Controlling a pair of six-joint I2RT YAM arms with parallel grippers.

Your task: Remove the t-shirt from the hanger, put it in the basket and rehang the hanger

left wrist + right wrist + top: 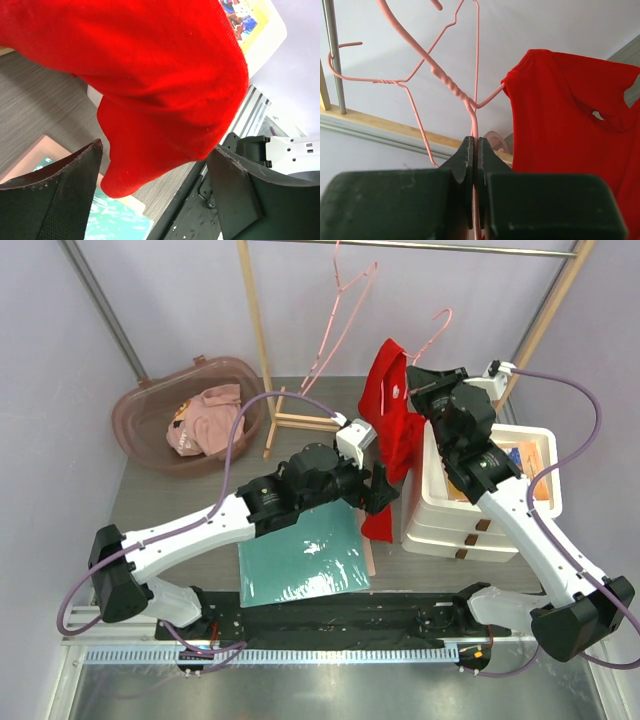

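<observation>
Two grippers at work: your right gripper [475,149] is clamped on the hanger [451,86], the t-shirt [560,115] hangs from one of its arms, and your left gripper [156,150] stands wide apart around the shirt's lower hem.

T-shirt [392,410] hangs between basket [135,425] at left and drawer box [440,525] at right.

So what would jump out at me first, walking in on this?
The bright red t-shirt in mid-scene, dangling from one arm of a pink wire hanger. The right gripper pinches that hanger's wire, while the left gripper gapes open around the shirt's lower edge.
</observation>
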